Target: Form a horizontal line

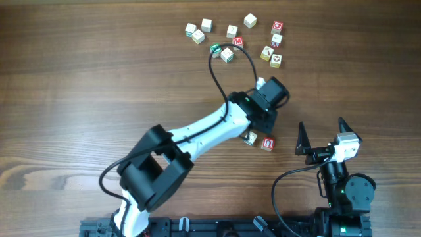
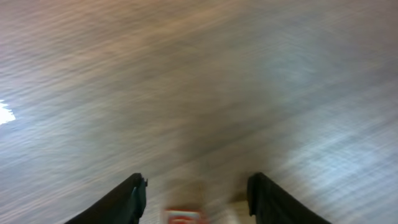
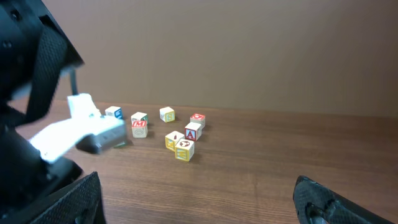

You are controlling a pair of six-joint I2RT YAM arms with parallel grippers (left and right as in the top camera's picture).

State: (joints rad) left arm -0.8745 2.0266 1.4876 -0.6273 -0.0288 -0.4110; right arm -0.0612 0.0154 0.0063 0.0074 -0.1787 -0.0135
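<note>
Several small lettered wooden blocks (image 1: 230, 38) lie scattered at the far middle of the table; they also show in the right wrist view (image 3: 181, 144). A red block (image 1: 267, 144) and a pale block (image 1: 250, 137) sit side by side near the table's middle right. My left gripper (image 1: 258, 131) hovers right above these two, open; its blurred wrist view shows the red block (image 2: 184, 216) between the spread fingers (image 2: 196, 199). My right gripper (image 1: 322, 131) is open and empty, to the right of the pair.
The left arm (image 1: 197, 131) stretches diagonally across the middle of the wooden table (image 1: 79, 99), its black cable (image 1: 230, 59) looping near the scattered blocks. The left arm also fills the left of the right wrist view (image 3: 37, 112).
</note>
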